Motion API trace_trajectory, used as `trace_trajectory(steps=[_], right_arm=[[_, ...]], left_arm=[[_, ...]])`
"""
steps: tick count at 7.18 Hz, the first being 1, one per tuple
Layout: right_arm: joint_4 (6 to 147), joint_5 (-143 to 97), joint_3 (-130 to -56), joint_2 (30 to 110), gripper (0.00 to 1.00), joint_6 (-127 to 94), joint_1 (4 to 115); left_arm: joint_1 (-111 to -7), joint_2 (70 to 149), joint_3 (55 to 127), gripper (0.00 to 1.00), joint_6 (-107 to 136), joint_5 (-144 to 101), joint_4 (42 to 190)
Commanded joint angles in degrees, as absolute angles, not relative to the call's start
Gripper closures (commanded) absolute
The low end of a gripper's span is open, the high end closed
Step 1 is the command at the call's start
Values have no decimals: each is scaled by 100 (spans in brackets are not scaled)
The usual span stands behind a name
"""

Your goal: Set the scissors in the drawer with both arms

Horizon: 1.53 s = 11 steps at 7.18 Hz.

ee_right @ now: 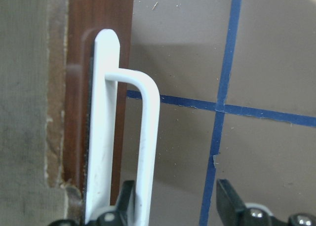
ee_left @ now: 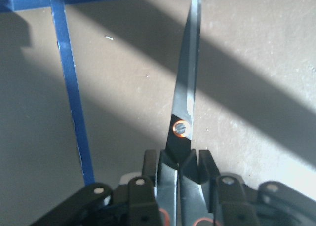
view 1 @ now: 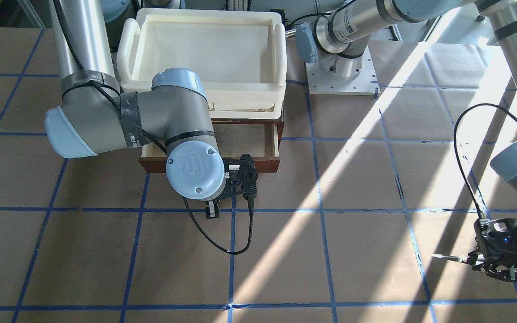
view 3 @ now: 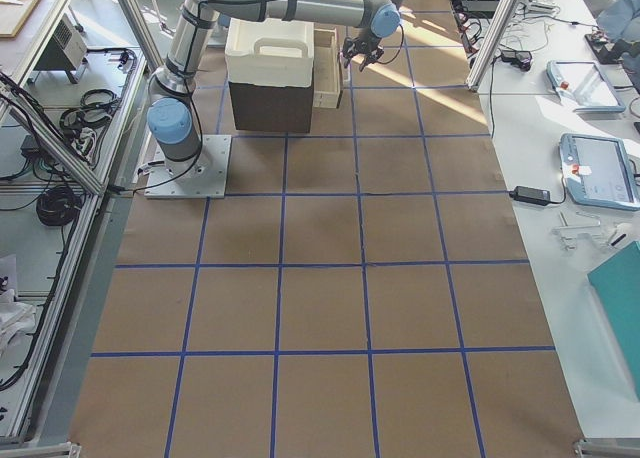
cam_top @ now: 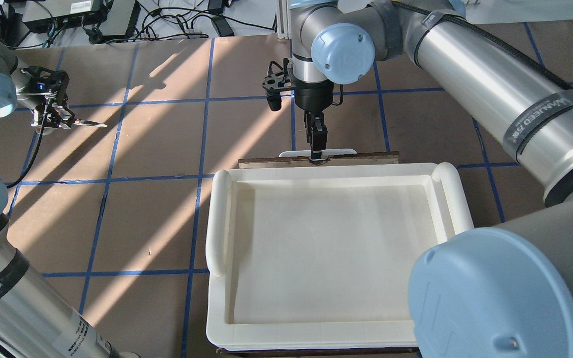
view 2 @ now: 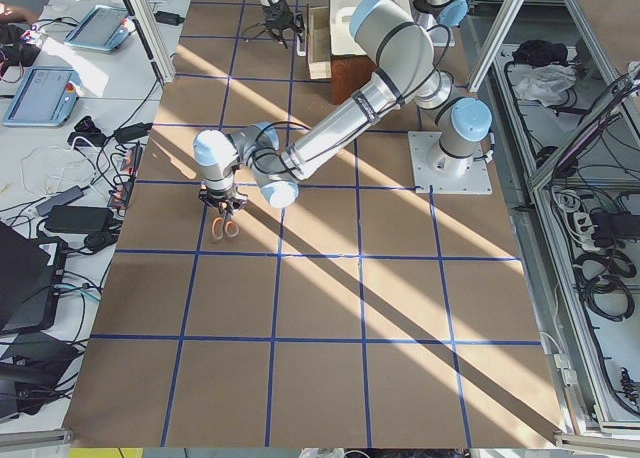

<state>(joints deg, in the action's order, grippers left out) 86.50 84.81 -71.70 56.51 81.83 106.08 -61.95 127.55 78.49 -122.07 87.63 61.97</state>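
Observation:
The scissors (ee_left: 189,95) are clamped by the handles in my left gripper (ee_left: 180,162), with the slim closed blades sticking out forward over the brown table. In the overhead view this gripper (cam_top: 48,115) hangs at the far left and the blades (cam_top: 90,123) point right. The drawer (view 1: 245,141) stands pulled out, its pale inside showing behind the dark wood front (view 1: 269,165). My right gripper (ee_right: 177,199) is at the white bar handle (ee_right: 148,137), jaws apart around it, the bar against one finger (ee_right: 127,201). It also shows in the overhead view (cam_top: 316,144).
A cream-white plastic tray (view 1: 281,58) sits on the cabinet above the drawer and hides the drawer's inside from overhead (cam_top: 217,223). The right arm's wrist (view 1: 106,121) hangs over the drawer's left part. Blue tape lines grid the brown table.

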Motion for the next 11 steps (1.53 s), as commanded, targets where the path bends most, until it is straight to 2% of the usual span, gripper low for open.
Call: trace_trajectory(steps=[1,11], right_arm=[[8753,8604,-7032,5537,39,8279,10608],[9439,8587,-6820,5247,41,8271,10538]], left_arm=[[-6371,12350,7892,100,-11945,8780,6713],[-8171,11014,8164,100,-9811,8789,7928]])
